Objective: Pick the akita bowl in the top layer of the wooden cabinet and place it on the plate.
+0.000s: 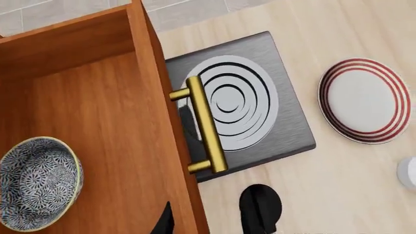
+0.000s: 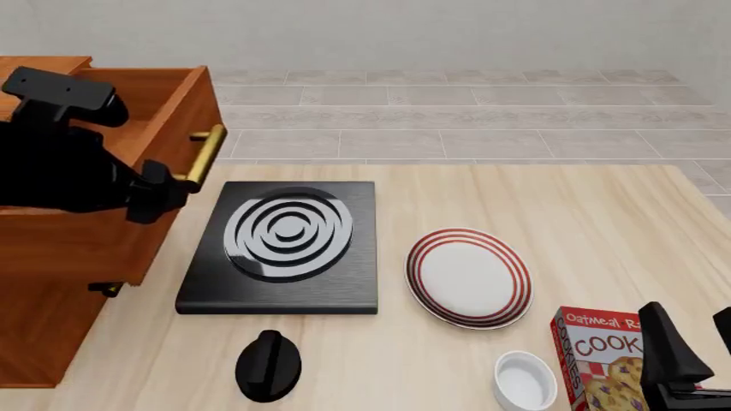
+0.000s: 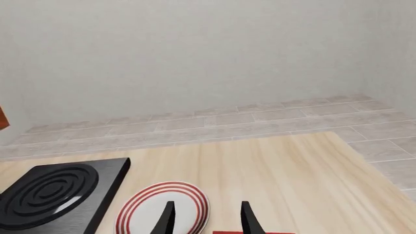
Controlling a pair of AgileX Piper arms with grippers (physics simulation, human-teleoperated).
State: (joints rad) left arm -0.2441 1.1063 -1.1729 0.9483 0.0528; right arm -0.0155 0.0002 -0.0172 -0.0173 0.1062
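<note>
The wooden cabinet (image 2: pixel 68 257) stands at the table's left, with its top layer (image 1: pixel 97 126) pulled open and the brass handle (image 1: pixel 204 124) facing the stove. The akita bowl (image 1: pixel 39 183) sits upright on the drawer floor, patterned blue and white. My left gripper (image 1: pixel 208 225) hovers above the drawer's front wall, open and empty, well apart from the bowl. In the front view my left arm (image 2: pixel 68 163) hides the bowl. The plate (image 2: pixel 468 276), white with red rings, lies right of the stove and holds nothing. My right gripper (image 3: pixel 208 222) is open and empty near the plate (image 3: pixel 162 209).
A black square stove (image 2: pixel 286 244) lies between cabinet and plate. A black knob (image 2: pixel 269 366) rests at the stove's near edge. A plain white small bowl (image 2: pixel 525 381) and a red cookie box (image 2: pixel 600 360) stand at the front right, beside my right arm (image 2: pixel 680 360).
</note>
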